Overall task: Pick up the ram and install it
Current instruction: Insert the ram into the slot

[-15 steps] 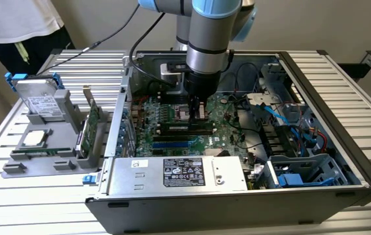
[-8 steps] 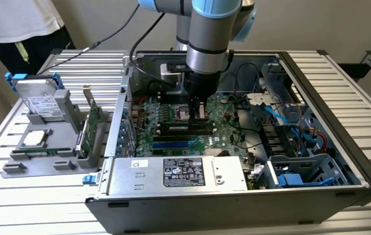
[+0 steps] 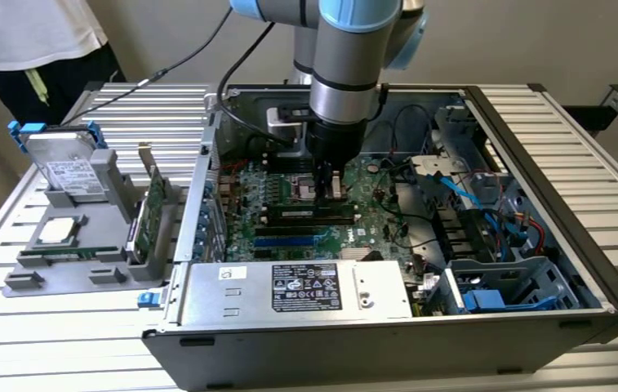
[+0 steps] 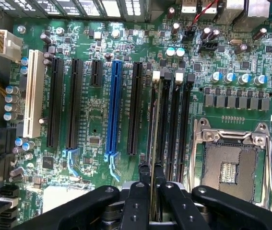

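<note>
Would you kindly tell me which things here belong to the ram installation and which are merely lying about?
Job: gripper, shut on the ram; memory slots on the motherboard.
Lying about: hard drive, processor chip, expansion card, power supply.

The computer case [image 3: 586,237] fills the middle of the table [image 3: 69,351]. A parts tray [image 3: 25,283] at the table edge on the exterior view's left carries a hard drive [image 3: 69,170], processor chip [image 3: 58,231] and expansion card [image 3: 156,204]. Inside the case, the power supply [image 3: 298,287] lies along the near wall. The gripper [image 4: 151,172] holds the ram [image 4: 153,124] on edge over the memory slots [image 4: 174,124], beside the processor socket [image 4: 229,167].
</note>
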Motion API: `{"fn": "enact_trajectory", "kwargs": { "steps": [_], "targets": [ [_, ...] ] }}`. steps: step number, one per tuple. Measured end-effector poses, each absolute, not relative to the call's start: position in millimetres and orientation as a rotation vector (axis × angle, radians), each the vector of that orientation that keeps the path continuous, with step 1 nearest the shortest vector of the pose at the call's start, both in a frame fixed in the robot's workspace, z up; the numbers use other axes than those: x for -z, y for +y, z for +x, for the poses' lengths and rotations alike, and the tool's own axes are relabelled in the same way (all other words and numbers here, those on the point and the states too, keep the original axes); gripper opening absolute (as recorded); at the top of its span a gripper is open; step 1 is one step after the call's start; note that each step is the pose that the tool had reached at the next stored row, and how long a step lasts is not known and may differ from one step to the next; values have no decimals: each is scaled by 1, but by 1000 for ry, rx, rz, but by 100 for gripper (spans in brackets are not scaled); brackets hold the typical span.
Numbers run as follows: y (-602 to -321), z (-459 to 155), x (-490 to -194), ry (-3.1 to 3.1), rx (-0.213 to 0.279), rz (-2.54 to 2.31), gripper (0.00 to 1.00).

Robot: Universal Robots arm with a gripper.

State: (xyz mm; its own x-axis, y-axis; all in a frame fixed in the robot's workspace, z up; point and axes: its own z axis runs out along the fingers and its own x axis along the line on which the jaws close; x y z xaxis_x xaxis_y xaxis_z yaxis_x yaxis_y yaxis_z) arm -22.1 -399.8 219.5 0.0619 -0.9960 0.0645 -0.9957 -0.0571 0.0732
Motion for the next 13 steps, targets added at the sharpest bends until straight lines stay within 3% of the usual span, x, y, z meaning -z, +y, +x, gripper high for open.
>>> {"fn": "enact_trajectory", "kwargs": {
  "steps": [13],
  "targets": [
    [-399,-22,-219,-2076,-1,2221,13]
  ]
}}
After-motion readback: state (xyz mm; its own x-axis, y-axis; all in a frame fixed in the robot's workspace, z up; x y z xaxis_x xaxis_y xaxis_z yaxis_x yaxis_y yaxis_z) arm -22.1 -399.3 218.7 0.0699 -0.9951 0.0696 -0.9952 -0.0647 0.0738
